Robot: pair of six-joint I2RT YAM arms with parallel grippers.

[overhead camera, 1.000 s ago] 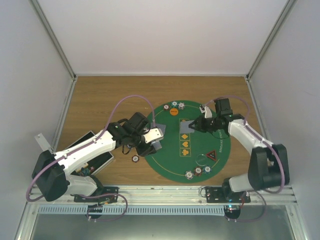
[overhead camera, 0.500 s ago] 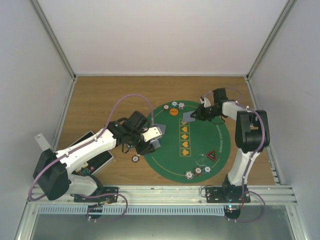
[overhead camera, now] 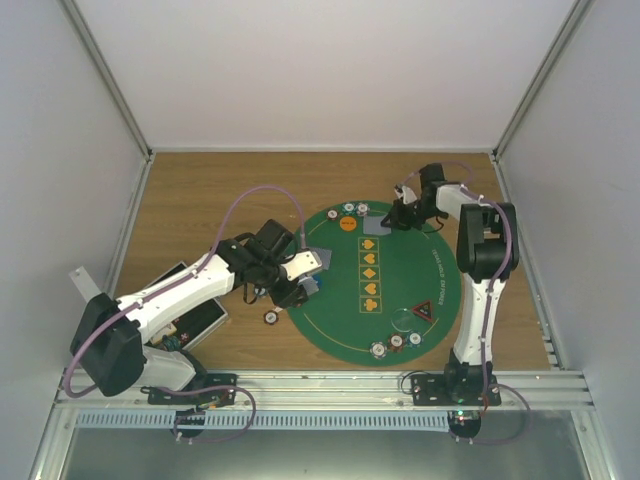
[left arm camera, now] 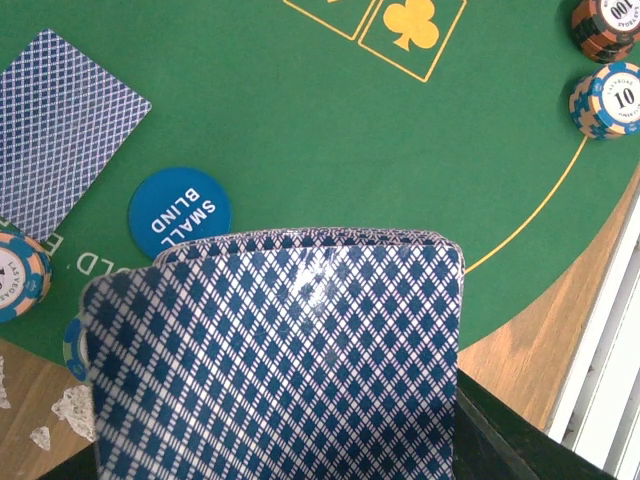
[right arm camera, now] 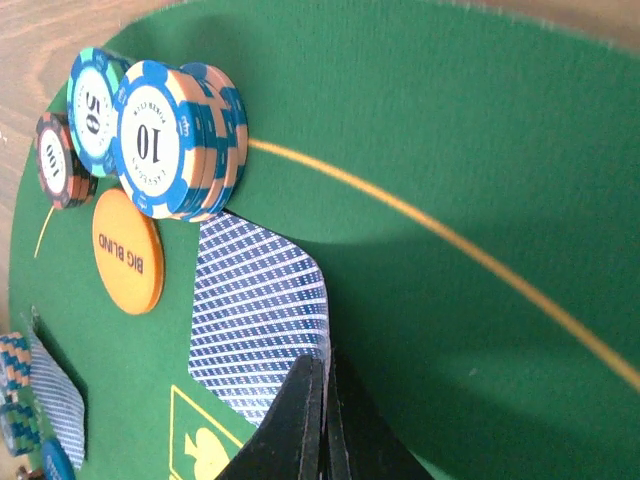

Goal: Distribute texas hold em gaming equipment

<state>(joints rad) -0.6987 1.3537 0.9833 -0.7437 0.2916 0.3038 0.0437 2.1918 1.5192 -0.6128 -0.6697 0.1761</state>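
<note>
My right pincer (right arm camera: 320,405) is clamped on one playing card (right arm camera: 258,320), poker chips (right arm camera: 175,140) and orange disc (right arm camera: 127,252) just beyond; my left pincer (overhead camera: 308,275) grips the deck of cards (left arm camera: 280,360), blue disc (left arm camera: 180,212) just ahead.

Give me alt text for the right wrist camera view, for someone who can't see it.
The right gripper, shut, pinches the edge of a blue-patterned playing card over the green mat. Beyond it sit an orange Big Blind disc and chips marked 10, 50 and 100.
</note>
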